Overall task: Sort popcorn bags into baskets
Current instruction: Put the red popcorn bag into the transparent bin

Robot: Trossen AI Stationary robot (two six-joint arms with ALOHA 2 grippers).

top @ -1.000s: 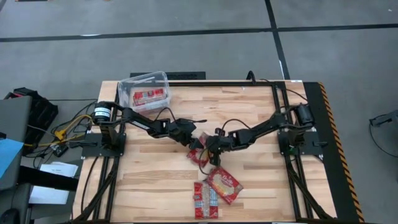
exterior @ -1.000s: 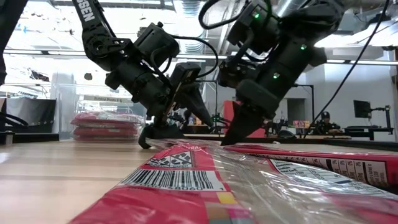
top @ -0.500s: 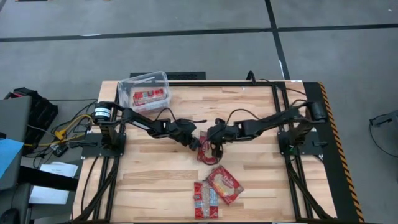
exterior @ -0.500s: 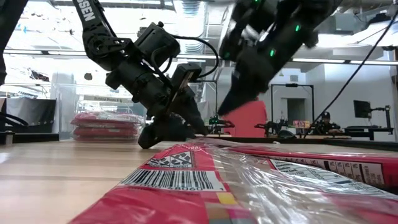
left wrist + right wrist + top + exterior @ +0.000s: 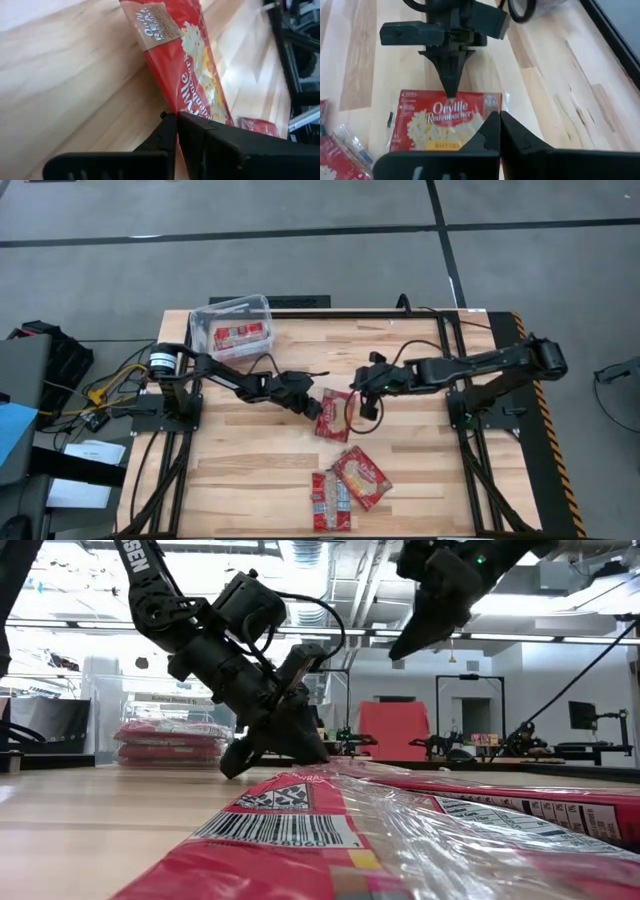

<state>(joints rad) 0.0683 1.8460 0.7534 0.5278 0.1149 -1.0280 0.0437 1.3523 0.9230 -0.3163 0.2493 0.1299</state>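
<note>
My left gripper (image 5: 176, 116) was pinched shut on edge of flat red bag (image 5: 331, 416) at table (image 5: 420, 470) centre. Bag label read "Orville Redenbacher's", yellow band "BUTTER", popcorn picture in middle; glossy film. My right gripper (image 5: 499, 119) hung above bag, fingers together, holding nothing. Two more bags (image 5: 345, 483) lay near front edge, touching each other, barcode visible under clear wrap. Clear tub (image 5: 232, 326) with rounded corners sat at far left corner, red packets inside. Table was pale wood planks.
</note>
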